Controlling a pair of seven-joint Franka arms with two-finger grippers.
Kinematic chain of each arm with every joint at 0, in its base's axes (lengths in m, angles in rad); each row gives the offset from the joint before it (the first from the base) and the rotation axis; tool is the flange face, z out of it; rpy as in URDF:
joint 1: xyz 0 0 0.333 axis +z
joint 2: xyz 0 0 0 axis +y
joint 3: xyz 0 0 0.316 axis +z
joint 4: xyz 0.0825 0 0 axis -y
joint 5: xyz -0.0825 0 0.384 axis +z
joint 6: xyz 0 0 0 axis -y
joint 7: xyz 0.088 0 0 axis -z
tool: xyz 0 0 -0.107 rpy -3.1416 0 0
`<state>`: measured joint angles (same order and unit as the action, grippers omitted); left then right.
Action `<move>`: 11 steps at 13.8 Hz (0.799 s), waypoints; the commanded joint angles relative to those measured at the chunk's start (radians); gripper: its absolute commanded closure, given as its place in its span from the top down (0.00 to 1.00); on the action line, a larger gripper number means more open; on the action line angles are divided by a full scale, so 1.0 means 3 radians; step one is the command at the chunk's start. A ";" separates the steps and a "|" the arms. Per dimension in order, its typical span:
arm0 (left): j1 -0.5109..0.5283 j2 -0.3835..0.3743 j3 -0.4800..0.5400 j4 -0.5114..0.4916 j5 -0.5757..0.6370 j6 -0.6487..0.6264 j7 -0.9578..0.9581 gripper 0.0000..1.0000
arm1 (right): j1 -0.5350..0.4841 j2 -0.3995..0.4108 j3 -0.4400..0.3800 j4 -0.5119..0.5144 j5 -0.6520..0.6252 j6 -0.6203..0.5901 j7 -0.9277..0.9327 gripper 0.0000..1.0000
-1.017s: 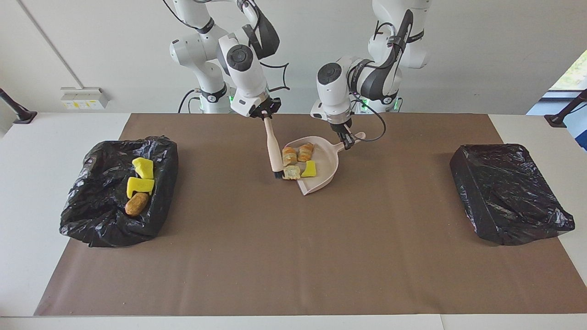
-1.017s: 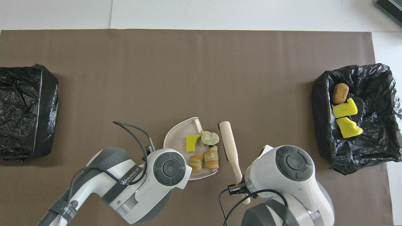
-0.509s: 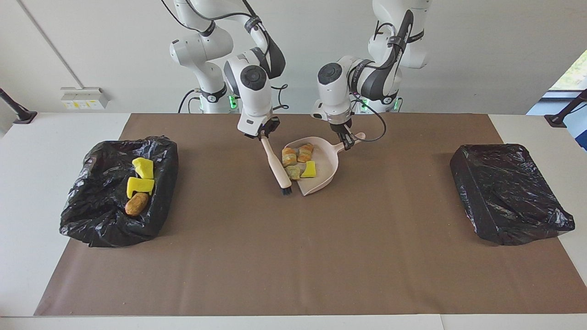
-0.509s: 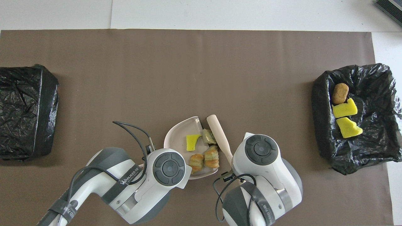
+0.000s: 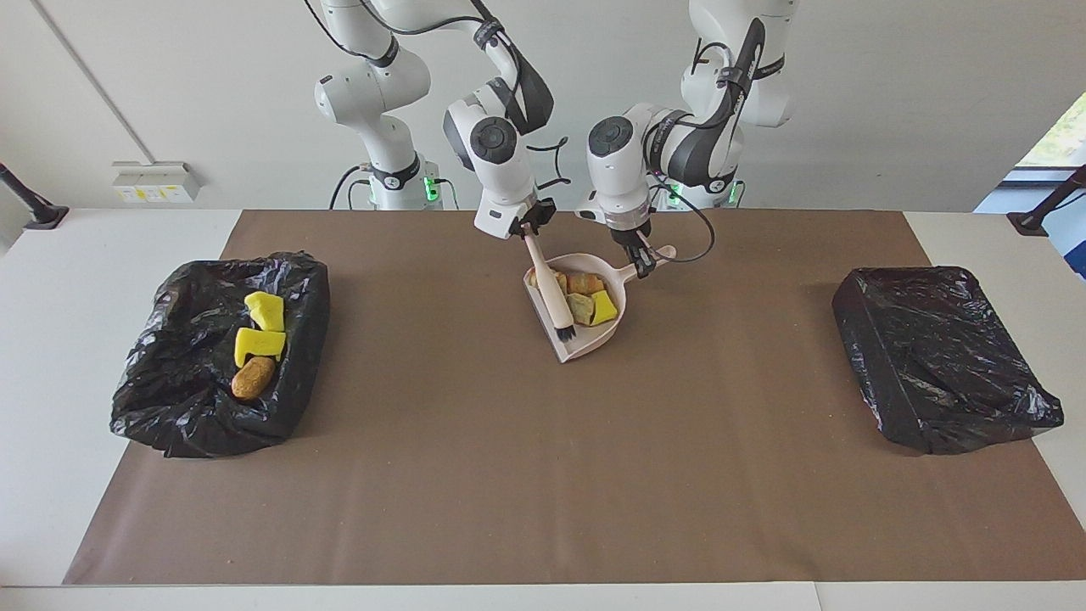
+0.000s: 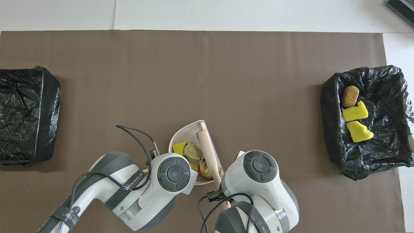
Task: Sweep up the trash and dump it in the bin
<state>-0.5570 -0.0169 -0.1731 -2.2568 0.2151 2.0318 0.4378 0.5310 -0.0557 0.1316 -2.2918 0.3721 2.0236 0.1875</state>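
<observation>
The pink dustpan (image 5: 585, 318) lies on the brown mat (image 5: 543, 475) near the robots, at the middle of the table, with its open edge turned toward the right arm's end. The left gripper (image 5: 642, 257) is closed on the dustpan handle. The right gripper (image 5: 528, 227) is closed on the top of the brush (image 5: 550, 293), which leans along the open edge with its dark bristles inside the pan. Four pieces of trash (image 5: 592, 307) are pressed together in the dustpan, between the brush and the back wall. Three more pieces (image 5: 259, 344) lie in the open bin (image 5: 221, 356) at the right arm's end. The closed black bag (image 5: 942, 356) sits at the left arm's end. The wide part of the mat farther from the robots is bare.
</observation>
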 commanded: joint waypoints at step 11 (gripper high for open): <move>0.0006 -0.0066 0.0025 -0.0096 0.0029 0.0120 -0.0043 0.00 | -0.0547 -0.0330 -0.0020 0.0164 -0.0550 -0.0823 -0.0057 0.00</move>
<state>-0.5567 -0.0166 -0.1706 -2.2578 0.2151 2.0431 0.4378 0.4131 -0.1048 0.1199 -2.2490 0.2335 1.8287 0.2132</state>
